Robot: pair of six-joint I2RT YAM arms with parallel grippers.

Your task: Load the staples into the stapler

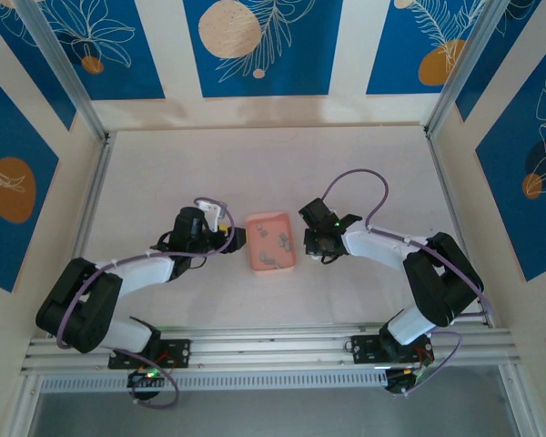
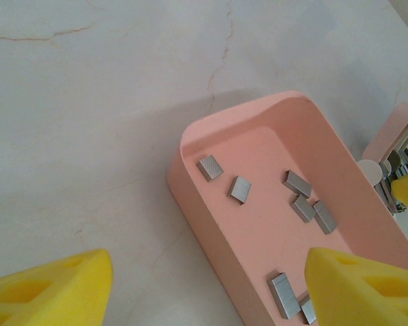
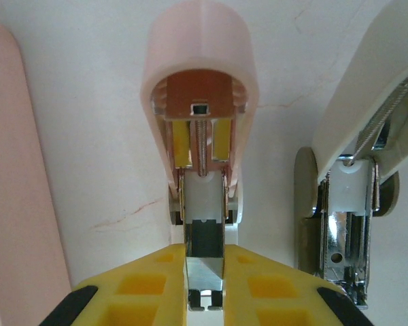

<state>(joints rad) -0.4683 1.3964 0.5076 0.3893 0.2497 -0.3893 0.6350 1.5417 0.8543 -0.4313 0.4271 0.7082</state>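
Left gripper (image 1: 237, 238), jaws released, hovers just beside pink tray (image 2: 211, 227) on desk (image 2: 88, 136). Staples (image 2: 300, 204) lie scattered inside, strips pointing varied ways, nearer left arm. Right gripper (image 3: 204, 285), jaws clenched on opened stapler (image 3: 200, 68), sits across tray.

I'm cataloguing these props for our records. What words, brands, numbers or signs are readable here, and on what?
None: there is no readable text on the pink tray, the staples, the stapler or the blue patterned wall panels.
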